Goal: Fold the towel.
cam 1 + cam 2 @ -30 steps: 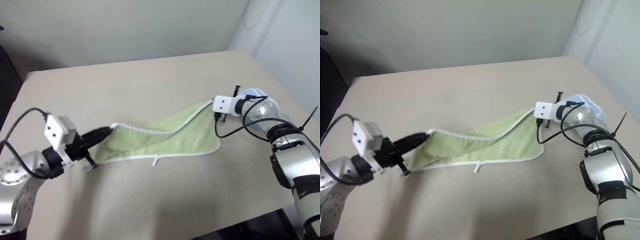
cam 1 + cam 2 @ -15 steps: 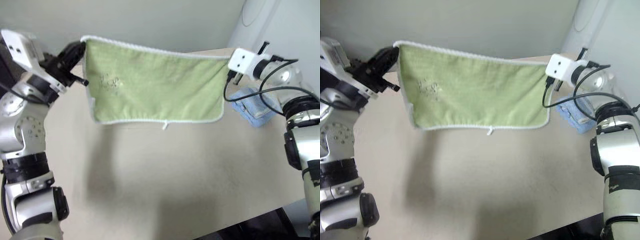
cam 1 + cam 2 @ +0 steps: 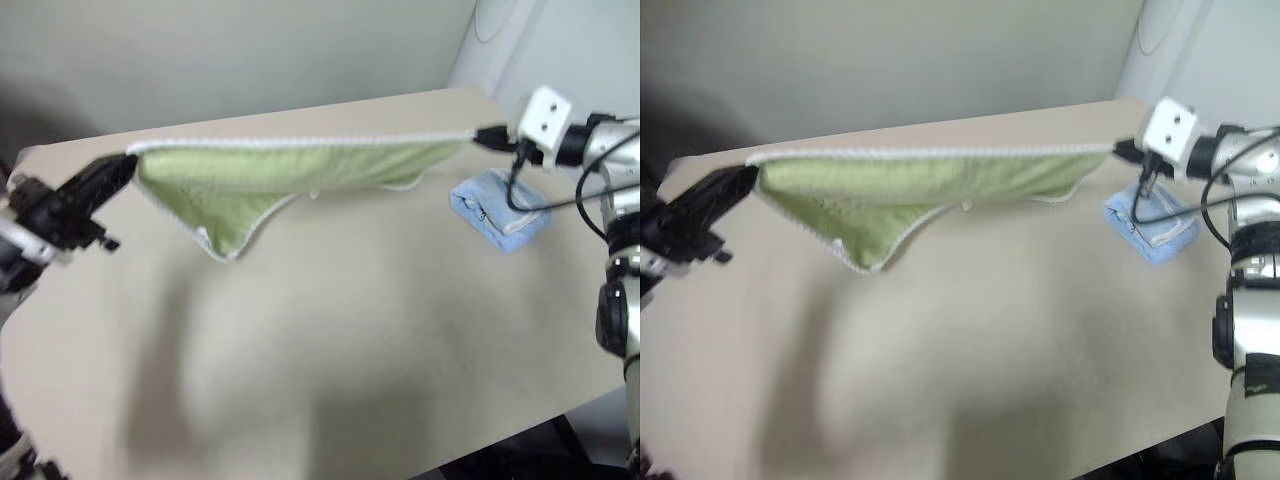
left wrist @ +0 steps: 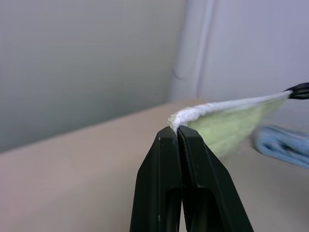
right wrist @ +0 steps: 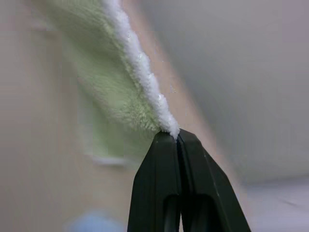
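Both arms reach wide apart, the left hand (image 3: pixel 128 165) and right hand (image 3: pixel 484 134) each clamped on a top corner of the light green terry-cloth towel (image 3: pixel 262 178), stretched above the beige tabletop (image 3: pixel 350 330). The wrist views show white edging pinched between fingertips.

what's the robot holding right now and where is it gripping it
The green towel, stretched in the air between both grippers: the left gripper pinches one corner of its white-edged top hem, the right gripper the opposite corner.
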Robot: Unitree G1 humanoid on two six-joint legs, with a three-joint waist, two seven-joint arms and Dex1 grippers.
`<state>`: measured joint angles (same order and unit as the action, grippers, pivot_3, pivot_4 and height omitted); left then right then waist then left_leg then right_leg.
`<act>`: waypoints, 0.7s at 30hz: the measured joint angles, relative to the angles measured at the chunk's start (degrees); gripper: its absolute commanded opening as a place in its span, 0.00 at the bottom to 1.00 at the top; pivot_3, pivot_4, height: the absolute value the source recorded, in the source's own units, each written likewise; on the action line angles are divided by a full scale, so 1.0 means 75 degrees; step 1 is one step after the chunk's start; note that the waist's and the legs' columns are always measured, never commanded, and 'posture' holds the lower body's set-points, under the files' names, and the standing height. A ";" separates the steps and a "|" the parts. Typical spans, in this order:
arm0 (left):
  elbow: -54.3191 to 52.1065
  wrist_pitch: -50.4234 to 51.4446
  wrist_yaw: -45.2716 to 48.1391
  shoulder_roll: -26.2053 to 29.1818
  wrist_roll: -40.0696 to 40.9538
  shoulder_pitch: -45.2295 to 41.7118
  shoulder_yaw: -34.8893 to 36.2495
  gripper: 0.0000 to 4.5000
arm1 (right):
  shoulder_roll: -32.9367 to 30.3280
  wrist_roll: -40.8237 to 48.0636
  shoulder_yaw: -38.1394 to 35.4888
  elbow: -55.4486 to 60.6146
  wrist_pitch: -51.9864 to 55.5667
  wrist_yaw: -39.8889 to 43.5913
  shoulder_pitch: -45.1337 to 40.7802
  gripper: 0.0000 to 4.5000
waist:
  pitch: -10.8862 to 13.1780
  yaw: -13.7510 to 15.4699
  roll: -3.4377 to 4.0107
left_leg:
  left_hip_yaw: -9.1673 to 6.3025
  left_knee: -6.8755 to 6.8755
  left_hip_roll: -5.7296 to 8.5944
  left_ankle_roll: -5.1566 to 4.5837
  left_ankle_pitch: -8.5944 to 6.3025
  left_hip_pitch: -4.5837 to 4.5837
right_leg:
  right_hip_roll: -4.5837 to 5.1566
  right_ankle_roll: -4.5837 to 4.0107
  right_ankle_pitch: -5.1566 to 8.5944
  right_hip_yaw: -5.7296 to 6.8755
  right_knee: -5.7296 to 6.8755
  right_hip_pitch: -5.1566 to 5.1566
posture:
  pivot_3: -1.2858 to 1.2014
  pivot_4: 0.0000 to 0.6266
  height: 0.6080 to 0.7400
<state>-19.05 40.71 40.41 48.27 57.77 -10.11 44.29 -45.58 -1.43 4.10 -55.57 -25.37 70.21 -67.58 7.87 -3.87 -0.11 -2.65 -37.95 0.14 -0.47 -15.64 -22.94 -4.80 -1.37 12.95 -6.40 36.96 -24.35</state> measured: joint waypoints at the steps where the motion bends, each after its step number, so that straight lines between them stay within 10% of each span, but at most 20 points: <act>1: -0.0281 0.0157 0.0068 -0.0006 0.0247 0.0462 0.0261 0.00 | -0.0082 0.0293 -0.0044 0.0498 0.0358 0.0497 0.0427 0.00 | 0.0000 0.0005 0.0000 | 0.0000 0.0001 0.0000 0.0000 0.0000 0.0003 | 0.0000 0.0000 0.0000 0.0000 -0.0002 0.0005 | 0.52 0.24 1.00; 8: -0.1879 0.0638 0.0610 -0.0441 0.0822 0.3488 0.0738 0.00 | -0.0978 0.1456 -0.0056 0.3454 0.2777 0.2684 0.2907 0.00 | 0.0011 0.0019 0.0001 | 0.0000 0.0003 -0.0001 -0.0028 -0.0016 0.0154 | -0.0003 0.0000 0.0006 -0.0001 0.0007 0.0151 | 0.52 0.24 1.00; 21: -0.2386 0.0084 0.1078 -0.0691 -0.0324 0.4965 -0.0040 0.00 | -0.0984 0.1108 0.0555 0.3465 0.2699 0.2717 0.3019 0.00 | 0.0011 0.0112 0.0004 | 0.0012 -0.0015 0.0006 -0.0102 -0.0085 0.0296 | 0.0003 0.0009 0.0040 -0.0008 0.0007 0.0292 | 0.52 0.24 1.00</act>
<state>-36.94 41.34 48.50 43.09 55.34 27.13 43.98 -52.96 6.87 8.27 -29.58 -5.13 90.58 -44.94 7.95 -3.03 -0.08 -2.56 -38.06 0.18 -1.23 -16.28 -20.72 -4.78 -1.30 13.26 -6.46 37.01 -22.16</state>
